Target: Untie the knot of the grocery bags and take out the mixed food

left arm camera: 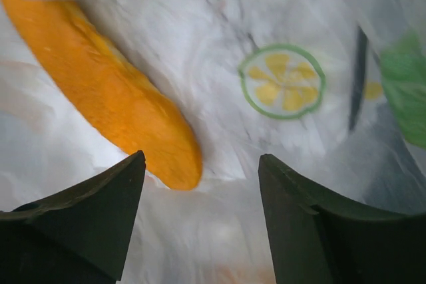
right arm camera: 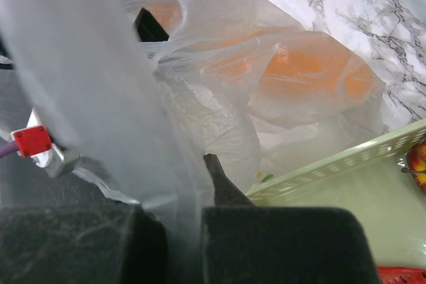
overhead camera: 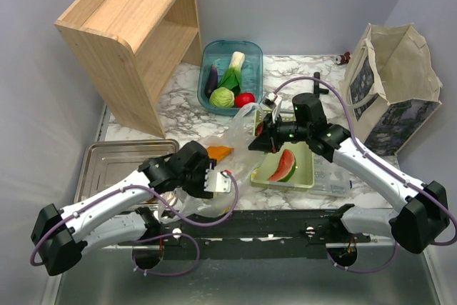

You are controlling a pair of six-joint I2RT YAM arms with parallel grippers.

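1. Right gripper (right arm camera: pixel 183 221), closest to its lens, is clamping a sheet of the bag (right arm camera: pixel 219 104). The film is running up between the pads and blocking much of that view.
2. The bag is lying on the marble between the two arms, just beside the basket (overhead camera: pixel 305 180), with its top hanging from that pinch. I cannot tell whether the knot is undone.
3. An orange pack (left arm camera: pixel 113 98) is showing through the plastic, and a lemon print (left arm camera: pixel 281 82) is showing on something next to it.
4. Left gripper (left arm camera: pixel 200 164) is hovering at the bag's near side, jaws apart and nothing between them.
5. Risk: one pinch point is taking the whole pull on thin film. A harder lift is likely to stretch or tear the film rather than open the mouth.
6. Risk: if the left jaws close here, they may catch film and orange pack together. The pack would then drag along with the bag instead of coming out.
7. Risk: a sideways tug could push the bag into the basket, shifting it and rocking the watermelon (overhead camera: pixel 284 166).
8. Risk: if the bag tips while held up, loose food could roll toward the tray (overhead camera: pixel 114 162) or the table edge rather than the bin (overhead camera: pixel 257 51) behind.
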